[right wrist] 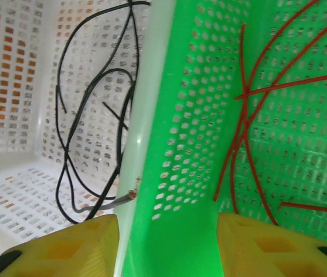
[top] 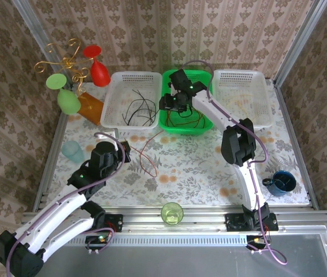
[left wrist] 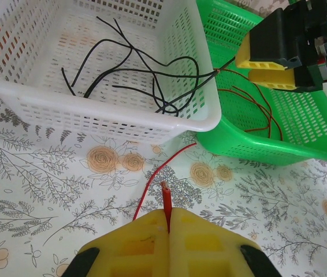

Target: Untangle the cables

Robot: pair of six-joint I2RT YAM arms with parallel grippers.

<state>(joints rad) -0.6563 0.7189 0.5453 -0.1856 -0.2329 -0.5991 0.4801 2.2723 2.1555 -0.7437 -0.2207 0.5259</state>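
The left gripper (left wrist: 169, 216) is closed tight, its 2 yellow fingers pressed together on 1 red cable (left wrist: 152, 176). The short end of that cable sticks up just past the fingertips. The rest curves away over the floral tabletop (top: 210, 167) toward the gap where the white basket (left wrist: 123, 118) and the green basket (left wrist: 256, 147) stand touching.

The right gripper (right wrist: 168, 222) hangs low over the shared edge of these 2 baskets with its fingers spread wide. One finger is on the white side and the other on the green side, and nothing is clamped between them. A black cable with a bare, frayed tip ends just beside the white rim, near the left finger. I cannot tell whether it touches the finger.

The black cables (top: 139, 108) lie in loose loops on the floor of the white basket. Several red cables (right wrist: 245, 95) cross one another inside the green basket.

A 2nd white basket (top: 241, 98) stands on the far side of the green one. It seems to hold a few pale yellowish strands, though they are too faint to be sure of.
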